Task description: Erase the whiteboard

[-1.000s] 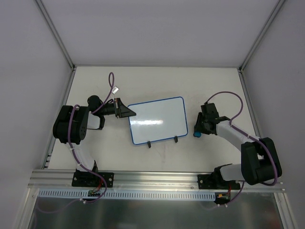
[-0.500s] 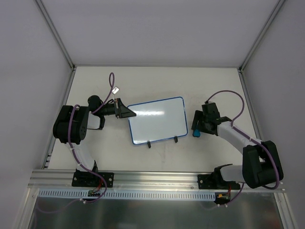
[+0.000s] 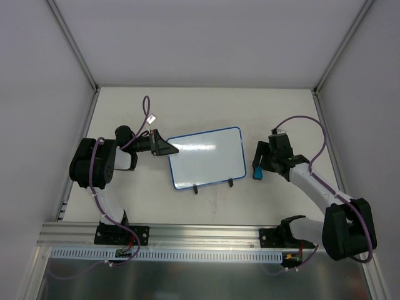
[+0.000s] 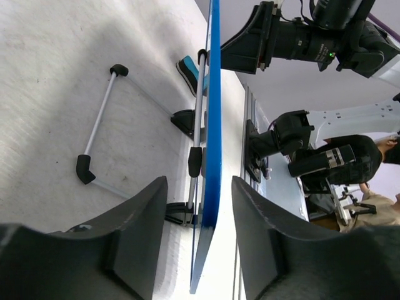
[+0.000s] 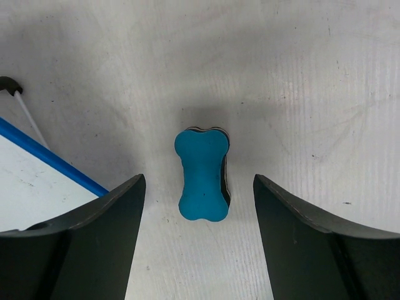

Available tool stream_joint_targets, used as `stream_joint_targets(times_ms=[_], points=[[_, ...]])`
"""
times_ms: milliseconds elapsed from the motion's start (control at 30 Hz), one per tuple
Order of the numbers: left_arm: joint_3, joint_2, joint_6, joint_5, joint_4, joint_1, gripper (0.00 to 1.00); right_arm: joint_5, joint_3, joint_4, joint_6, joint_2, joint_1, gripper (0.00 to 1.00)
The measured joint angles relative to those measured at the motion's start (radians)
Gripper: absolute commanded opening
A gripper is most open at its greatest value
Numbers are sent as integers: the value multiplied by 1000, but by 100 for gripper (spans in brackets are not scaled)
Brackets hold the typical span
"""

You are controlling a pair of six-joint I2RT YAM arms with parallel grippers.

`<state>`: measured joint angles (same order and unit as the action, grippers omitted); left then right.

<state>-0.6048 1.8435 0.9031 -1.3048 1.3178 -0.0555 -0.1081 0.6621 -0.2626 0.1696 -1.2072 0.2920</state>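
The table (image 3: 206, 106) is a matt off-white sheet, faintly scuffed and streaked. Plain white panels (image 3: 206, 44) wall it in at 9, 12 and 3 o'clock, joined by aluminium posts (image 3: 72, 40). A slotted metal rail (image 3: 206, 234) runs along the 6 o'clock edge and carries both arm bases.

The whiteboard (image 3: 206, 157) sits mid-table, propped on two black feet (image 3: 195, 189) at its 6 o'clock edge, its blue-framed face plain white. The left gripper (image 4: 199, 187) is at the board's 10 o'clock corner. Its jaws are parted, one on each side of the blue edge, with a gap on both sides. The eraser (image 3: 257, 174), a blue bone shape, lies flat at the board's 3 o'clock. The right gripper (image 5: 199, 179) hangs over it, released, jaws wide and clear of it.

A white tag (image 3: 152, 117) on the left arm's purple cable is too small to read.
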Motion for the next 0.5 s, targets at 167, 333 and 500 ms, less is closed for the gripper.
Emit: stream_joint_targets(times_ms=[167, 333, 500], points=[[15, 0, -5, 9, -9, 23, 76, 0, 2, -14, -6, 23, 0, 74], [43, -27, -14, 29, -21, 38, 99, 1, 2, -25, -10, 50, 0, 74], [82, -76, -29, 41, -20, 73, 99, 2, 2, -33, -14, 82, 0, 74]])
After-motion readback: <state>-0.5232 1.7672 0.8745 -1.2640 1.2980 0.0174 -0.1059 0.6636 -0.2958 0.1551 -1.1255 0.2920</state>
